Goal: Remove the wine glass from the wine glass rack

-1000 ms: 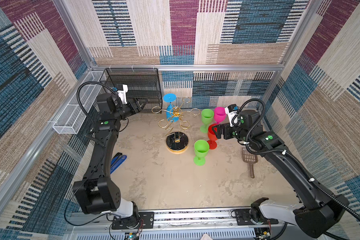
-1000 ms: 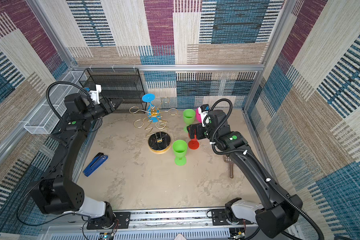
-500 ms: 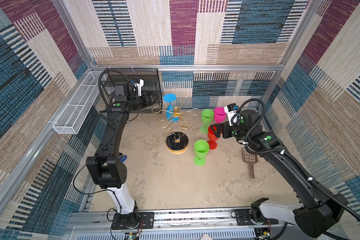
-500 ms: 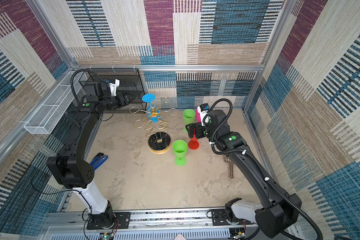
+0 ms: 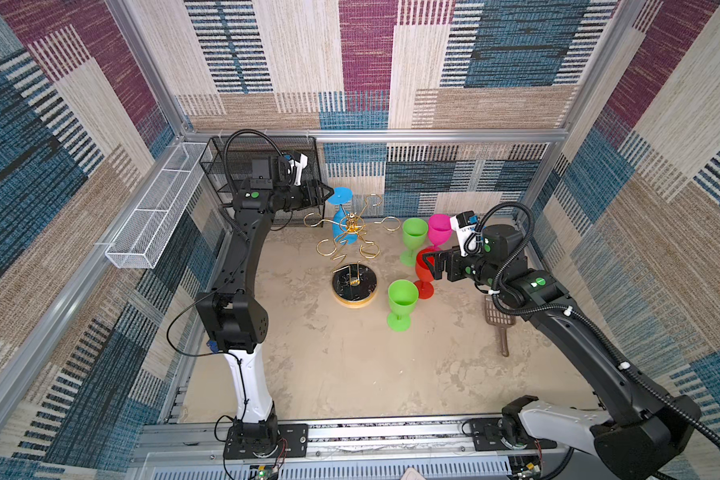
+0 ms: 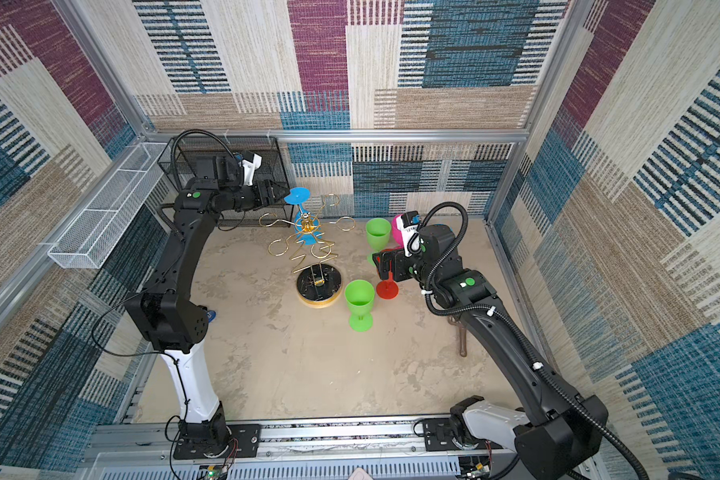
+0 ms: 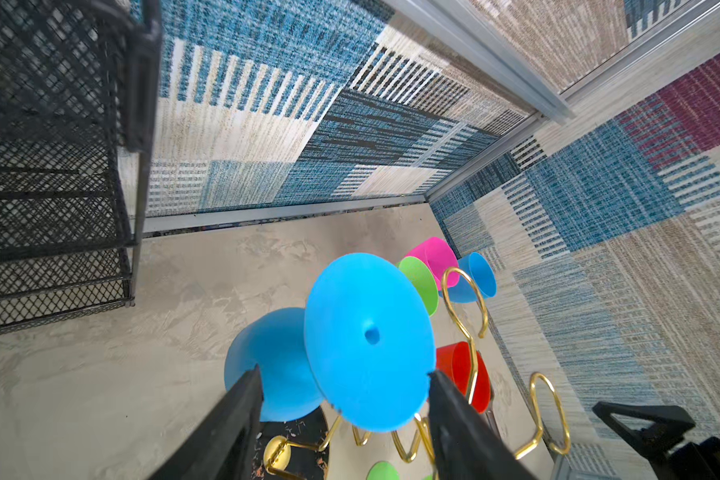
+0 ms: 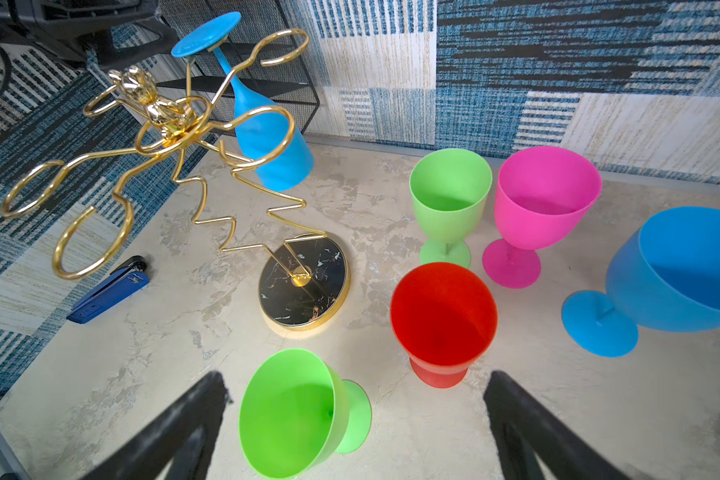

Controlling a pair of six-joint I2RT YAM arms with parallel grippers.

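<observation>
A blue wine glass [image 5: 339, 194] [image 6: 297, 194] hangs upside down from a back arm of the gold wire wine glass rack [image 5: 352, 226] [image 6: 308, 226], foot up and bowl [image 8: 267, 137] down. The rack stands on a round black base [image 8: 304, 282]. My left gripper [image 5: 325, 193] [image 6: 281, 192] is level with the glass's foot, just left of it. In the left wrist view its open gripper [image 7: 344, 372] flanks the foot disc [image 7: 368, 340]; one tip sits at the rim, the other stands apart. My right gripper [image 5: 431, 264] [image 8: 356, 377] hangs open and holds nothing, over the standing glasses.
Upright on the table right of the rack are two green glasses [image 5: 402, 297] [image 5: 414, 232], a red one [image 5: 425, 270], a pink one [image 5: 439, 228] and a blue one [image 8: 682, 270]. Black mesh shelf [image 5: 262, 166], white mesh basket [image 5: 154, 208], brown scoop [image 5: 499, 324], blue stapler [image 8: 109, 291].
My left arm has swung from the left wall toward the rack, bringing its gripper up to the blue glass's foot. The right arm has not moved.
</observation>
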